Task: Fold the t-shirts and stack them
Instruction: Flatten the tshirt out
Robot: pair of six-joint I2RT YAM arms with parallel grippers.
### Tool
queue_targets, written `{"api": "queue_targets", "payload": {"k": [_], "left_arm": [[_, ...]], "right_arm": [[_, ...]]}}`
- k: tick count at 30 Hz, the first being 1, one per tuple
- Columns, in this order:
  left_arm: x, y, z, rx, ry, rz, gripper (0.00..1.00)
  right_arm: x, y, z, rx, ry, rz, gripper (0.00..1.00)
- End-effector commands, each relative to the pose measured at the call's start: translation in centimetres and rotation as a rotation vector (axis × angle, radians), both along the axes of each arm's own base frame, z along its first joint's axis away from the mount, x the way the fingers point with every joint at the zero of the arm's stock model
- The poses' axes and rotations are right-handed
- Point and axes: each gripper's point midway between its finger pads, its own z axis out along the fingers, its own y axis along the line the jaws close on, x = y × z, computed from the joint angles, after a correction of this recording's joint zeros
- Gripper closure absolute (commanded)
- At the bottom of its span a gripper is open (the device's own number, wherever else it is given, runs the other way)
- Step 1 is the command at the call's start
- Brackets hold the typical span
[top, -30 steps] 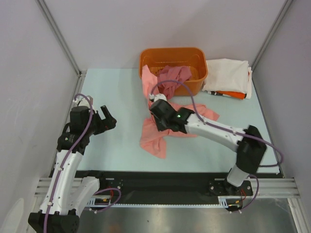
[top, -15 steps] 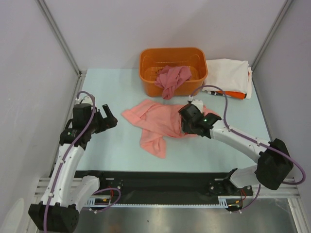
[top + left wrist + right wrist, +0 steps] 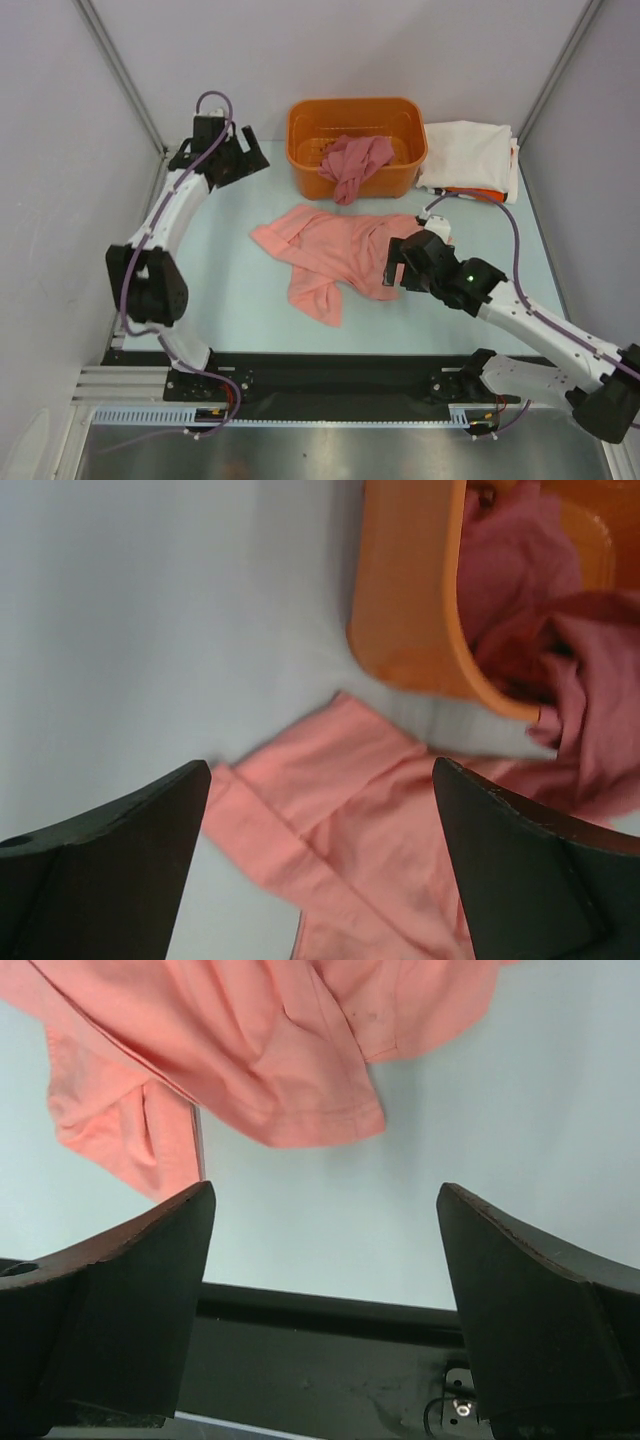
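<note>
- We see salmon-pink t-shirt [image 3: 325, 255] crumpled on tabletop [image 3: 225, 295], just in front of orange tub [image 3: 355, 125].
- Rose-pink t-shirt [image 3: 352, 165] drapes over tub's front rim.
- Both open, empty: left pincer [image 3: 250, 160] left of tub, right pincer [image 3: 392, 262] front-right.

SITE: was a robotics lab test cell | ENCLOSURE: plain pale grey panel walls [image 3: 60, 120] met at bare aluminium corner struts [image 3: 120, 75] | SURFACE: was a flat pale blue-green tabletop [image 3: 220, 290] | MOUNTING: black base plate [image 3: 330, 366] sat on slotted aluminium rails [image 3: 120, 381] | EQUIPMENT: white-and-black jointed left arm [image 3: 170, 215] and right arm [image 3: 540, 320] carried exposed purple cables [image 3: 516, 245]
</note>
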Motion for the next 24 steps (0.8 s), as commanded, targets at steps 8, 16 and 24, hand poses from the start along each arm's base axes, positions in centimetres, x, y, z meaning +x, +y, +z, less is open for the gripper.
{"api": "queue_targets", "payload": {"k": [8,16,24], "left_arm": [[11.9,-7.4,-2.2,-0.070,-0.013,-0.093,0.02],[13.0,-8.0,-4.3,-0.040,0.009,-0.051,0.29],[11.9,-7.1,-6.1,-0.009,0.064,-0.046,0.62]], "right_arm": [[-3.7,-2.9,5.0,0.147,-0.076,-0.018,0.04],[-5.1,-4.5,5.1,0.158,-0.087,-0.031,0.04],[-5.2,-4.2,4.4,0.140,-0.062,-0.010,0.02]]}}
